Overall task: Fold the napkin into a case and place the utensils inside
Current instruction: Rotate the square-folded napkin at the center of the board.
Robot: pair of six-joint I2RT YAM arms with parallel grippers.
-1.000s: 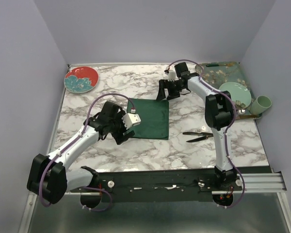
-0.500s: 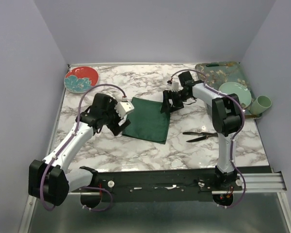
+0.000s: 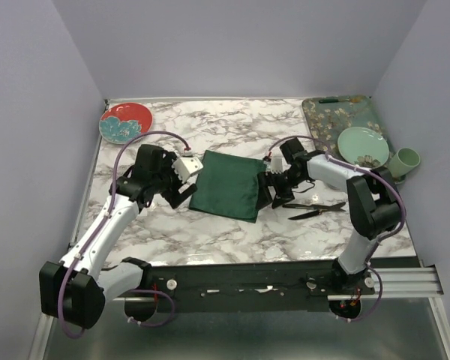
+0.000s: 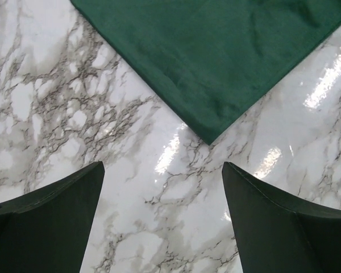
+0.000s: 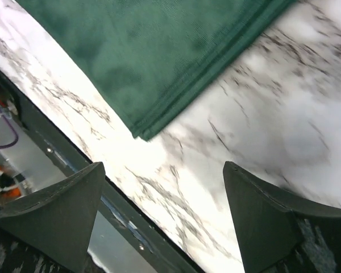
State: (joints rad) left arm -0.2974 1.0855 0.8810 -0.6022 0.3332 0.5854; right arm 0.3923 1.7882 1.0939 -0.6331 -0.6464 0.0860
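Observation:
The dark green napkin (image 3: 229,187) lies folded flat in the middle of the marble table. Its left corner shows in the left wrist view (image 4: 216,62) and its near right corner, with stacked layers, in the right wrist view (image 5: 159,57). My left gripper (image 3: 181,193) is open and empty just left of the cloth. My right gripper (image 3: 271,196) is open and empty at the cloth's right edge, low over the table. Two black utensils (image 3: 313,209) lie on the table to the right of the right gripper.
A red floral plate (image 3: 125,122) sits at the back left. A teal floral tray (image 3: 337,112) at the back right, a pale green plate (image 3: 364,145) and a green cup (image 3: 406,160) stand near the right edge. The table's front rail (image 5: 74,170) shows in the right wrist view.
The right gripper has come from the far edge of the napkin forward to its right edge, and the cloth now lies turned slightly. The left gripper has drawn back left, off the cloth.

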